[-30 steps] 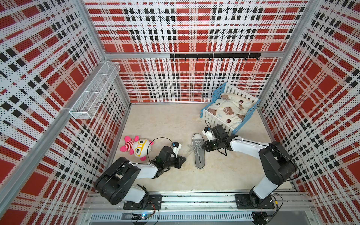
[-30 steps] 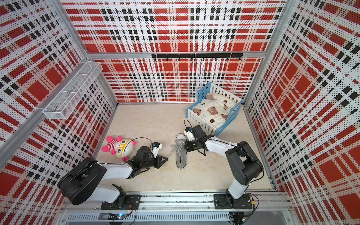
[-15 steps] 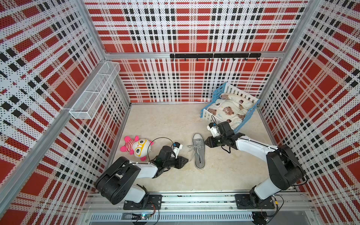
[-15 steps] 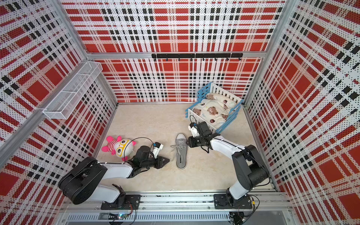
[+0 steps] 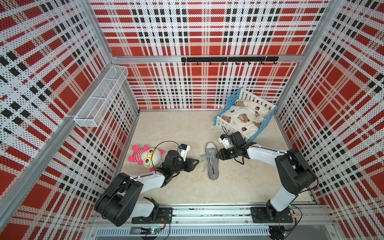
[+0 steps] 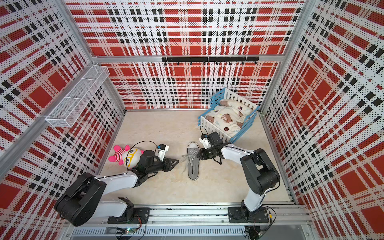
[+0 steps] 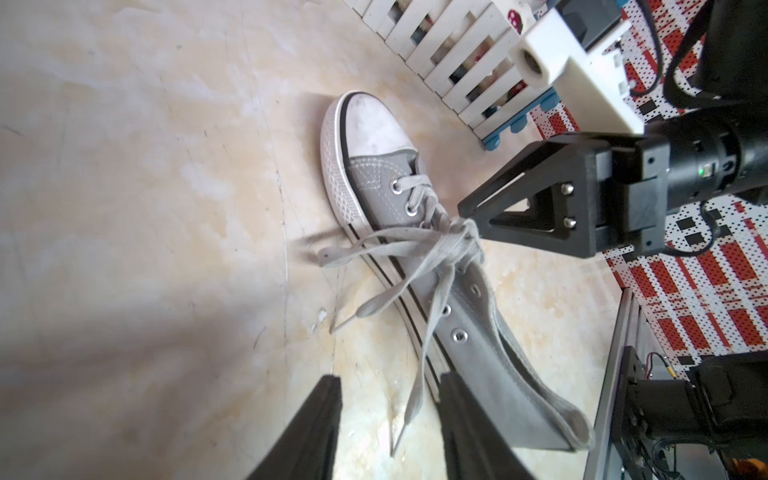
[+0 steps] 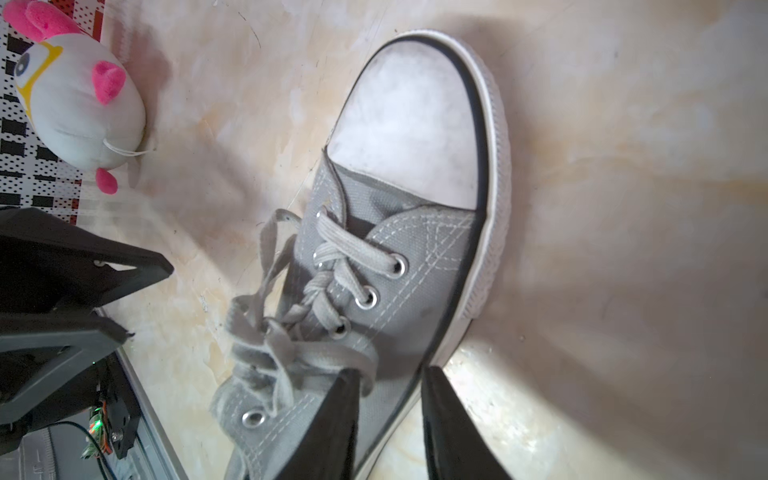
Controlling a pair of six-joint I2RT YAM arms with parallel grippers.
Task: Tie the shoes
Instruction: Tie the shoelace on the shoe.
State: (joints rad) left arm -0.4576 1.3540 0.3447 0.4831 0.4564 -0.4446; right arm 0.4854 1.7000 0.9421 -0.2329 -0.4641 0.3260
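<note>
Both of your 2 arms sit low and bent inward. Your left arm (image 5: 148, 181) ends in the left gripper (image 5: 195, 162), jaws parted. Your right arm (image 5: 262, 156) aims the right gripper (image 5: 218, 155) toward it, jaws narrowly apart.

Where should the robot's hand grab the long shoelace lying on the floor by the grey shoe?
Grab the loose lace tail near its tip, away from the knot. It trails off the shoe onto the floor, straight toward the open left hand. Coming low from that side, pinching across the flat strip, probably works best.
</note>
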